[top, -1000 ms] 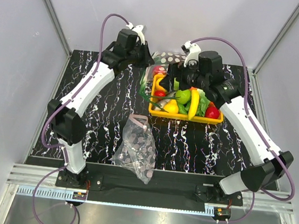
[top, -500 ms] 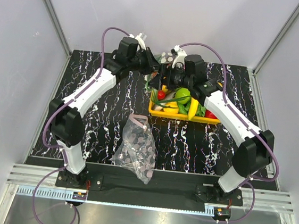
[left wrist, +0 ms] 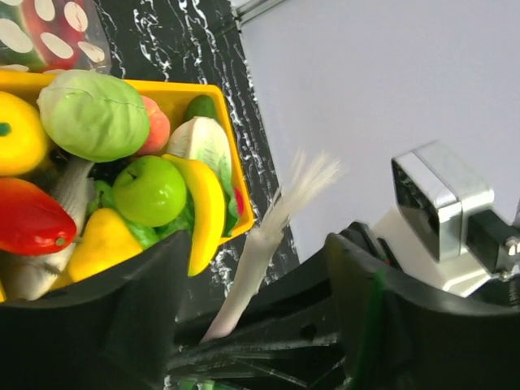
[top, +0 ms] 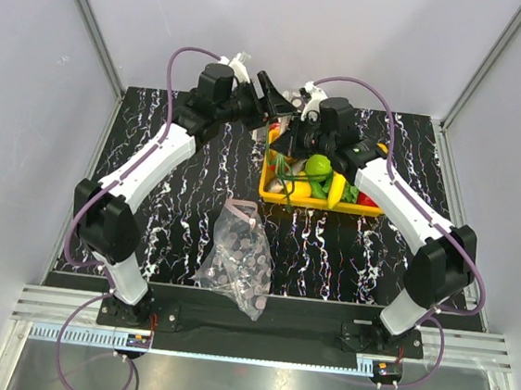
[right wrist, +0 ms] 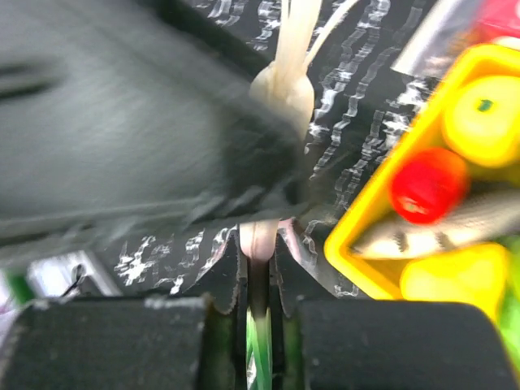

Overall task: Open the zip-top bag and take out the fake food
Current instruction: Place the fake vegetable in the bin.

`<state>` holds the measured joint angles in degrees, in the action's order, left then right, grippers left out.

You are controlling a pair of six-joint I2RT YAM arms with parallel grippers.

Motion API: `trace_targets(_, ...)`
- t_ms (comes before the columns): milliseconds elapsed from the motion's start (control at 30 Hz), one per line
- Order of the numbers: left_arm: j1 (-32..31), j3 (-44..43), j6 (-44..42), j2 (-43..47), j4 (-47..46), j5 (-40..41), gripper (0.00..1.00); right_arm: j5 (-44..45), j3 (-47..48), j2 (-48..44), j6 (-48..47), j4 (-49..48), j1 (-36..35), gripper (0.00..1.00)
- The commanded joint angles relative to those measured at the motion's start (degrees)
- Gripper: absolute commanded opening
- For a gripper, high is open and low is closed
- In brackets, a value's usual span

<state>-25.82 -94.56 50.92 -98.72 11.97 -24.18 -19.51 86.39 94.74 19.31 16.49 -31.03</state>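
Black white-veined table [top: 348,251] between plain grey walls [top: 29,87]

I am counting two plastic bags: one clear zip-top bag [top: 235,258] with small reddish dots and one polka-dot bag [left wrist: 49,28]. I am seeing one yellow tray [top: 311,203]. In it I am making out one green cabbage [left wrist: 93,114], one green apple [left wrist: 150,191], one banana [left wrist: 207,215], one red piece [left wrist: 28,223] and two other yellow pieces [left wrist: 16,134] [left wrist: 101,244]; the rest I am not managing to count.
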Motion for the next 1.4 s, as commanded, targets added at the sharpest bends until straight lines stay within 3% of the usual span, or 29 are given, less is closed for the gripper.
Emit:
trace_targets(0, 1.0, -2.1, -3.1, 3.0, 0.6, 0.8, 0.81, 6.4, 4.5, 0.2, -2.8, 4.4, -0.3, 0.0)
trace_targets(67, 2.4, -1.8, -4.1, 4.5, 1.9, 1.3, 0.99, 10.8, 7.0, 1.6, -4.4, 7.4, 0.3, 0.0)
trace_targets(300, 9.1, 4.3, -9.1, 10.7, 7.5, 6.3, 0.99, 22.0, 13.5, 7.4, -6.5, 18.9, 6.2, 0.0)
trace_targets(600, 9.9, 11.4, -14.2, 16.7, 12.1, 11.2, 0.99, 33.8, 20.7, 13.6, -12.2, 27.8, 9.4, 0.0)
trace_targets(933, 10.0, 12.8, -13.7, 16.6, 12.5, 9.9, 0.99, 35.5, 25.0, 18.8, -13.4, 30.9, 9.3, 0.04)
trace_targets(1367, 10.0, 14.8, -13.7, 17.7, 13.3, 10.0, 0.99, 34.2, 31.9, 24.5, -14.4, 34.3, 9.3, 0.31)
